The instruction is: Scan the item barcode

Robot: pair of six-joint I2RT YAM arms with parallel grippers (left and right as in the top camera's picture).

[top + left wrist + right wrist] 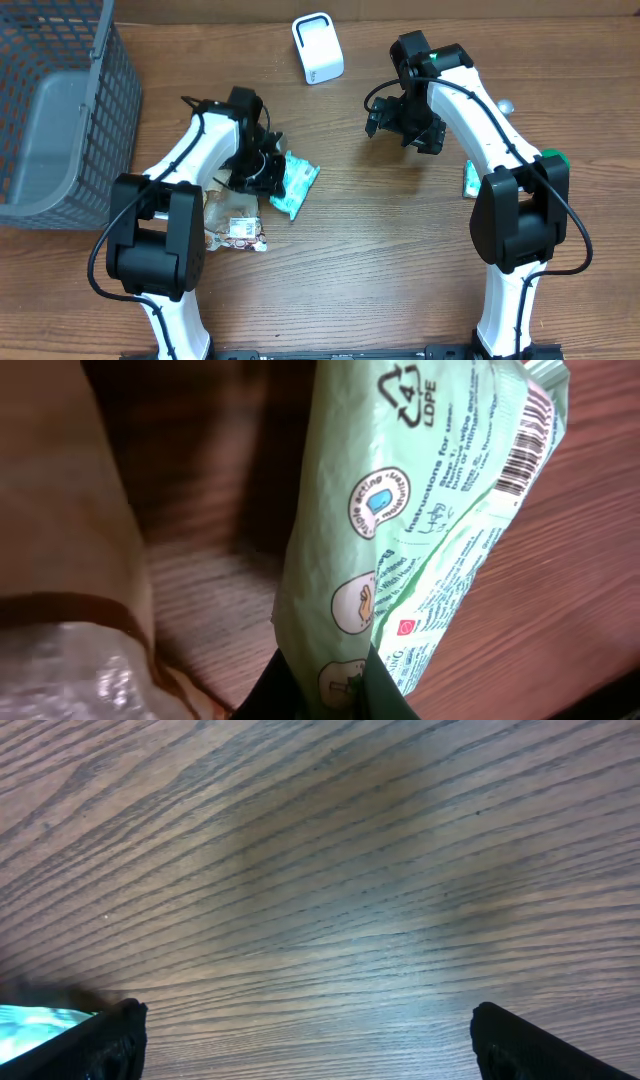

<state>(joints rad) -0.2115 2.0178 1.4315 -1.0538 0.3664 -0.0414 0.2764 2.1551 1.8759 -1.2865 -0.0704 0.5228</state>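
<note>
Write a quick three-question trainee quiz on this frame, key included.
1. True or false: the left gripper is shut on the green packet.
2. The packet's barcode can be seen in which view? A. overhead B. left wrist C. right wrist
3. Fill in: the right gripper hangs ___ over bare table, holding nothing.
Key: 1 true; 2 B; 3 open.
</note>
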